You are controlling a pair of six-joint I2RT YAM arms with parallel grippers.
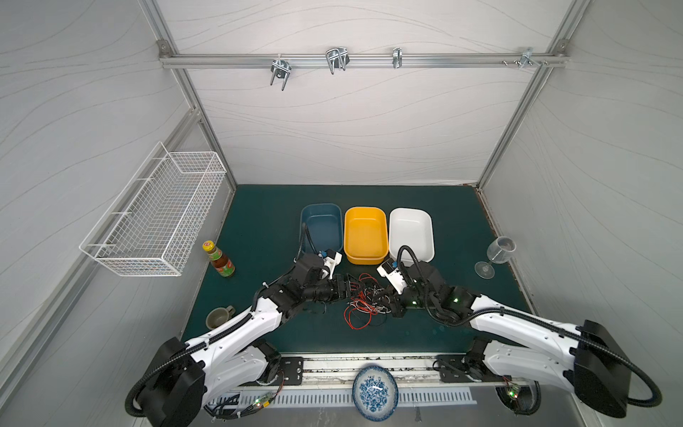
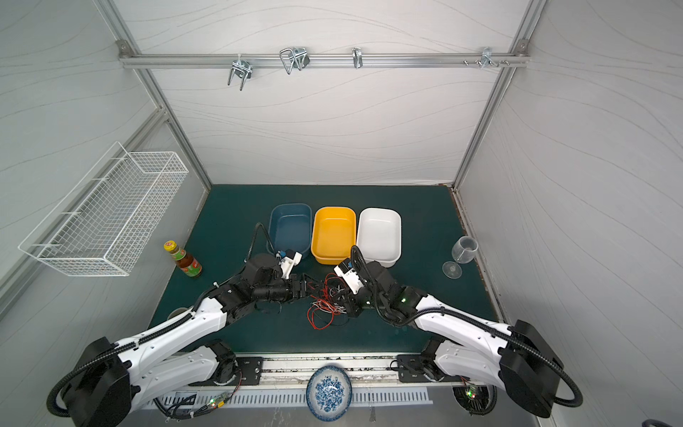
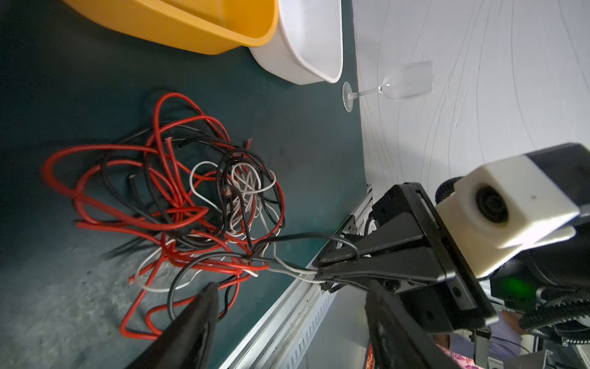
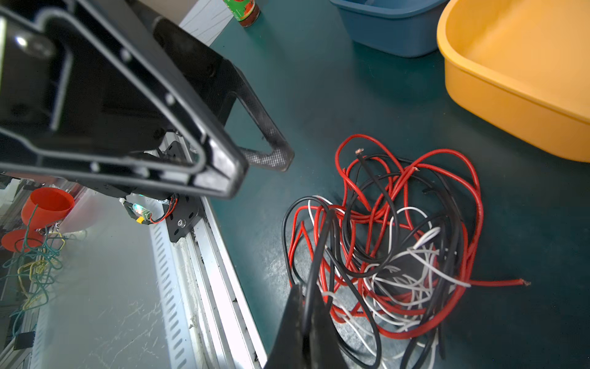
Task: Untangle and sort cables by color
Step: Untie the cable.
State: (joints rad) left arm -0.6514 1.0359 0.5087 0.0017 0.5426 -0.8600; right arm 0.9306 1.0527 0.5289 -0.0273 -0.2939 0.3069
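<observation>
In both top views the cables [image 1: 364, 301] [image 2: 327, 307] lie in one red, black and white tangle on the green tabletop [image 1: 266, 222]. They are on the robot's side of a yellow tub [image 1: 365, 236], which sits between a blue tub [image 1: 321, 225] and a white tub [image 1: 410, 233]. The left fingers [image 1: 347, 285] meet the tangle from one side and the right fingers [image 1: 390, 303] from the other. From up here I cannot tell how either pair stands.

From the left wrist, the left fingers [image 3: 198, 319] stand wide apart with nothing between them, at the edge of the pile. Across the heap the right fingers [image 3: 367, 255] are pinched together on a white and a black strand. A wine glass [image 3: 405, 81] stands near the white tub.

From the right wrist, the right fingers [image 4: 300, 319] are closed on a black strand leading up from the heap. The left fingers [image 4: 268, 153] hang apart over bare tabletop beside the pile.
</observation>
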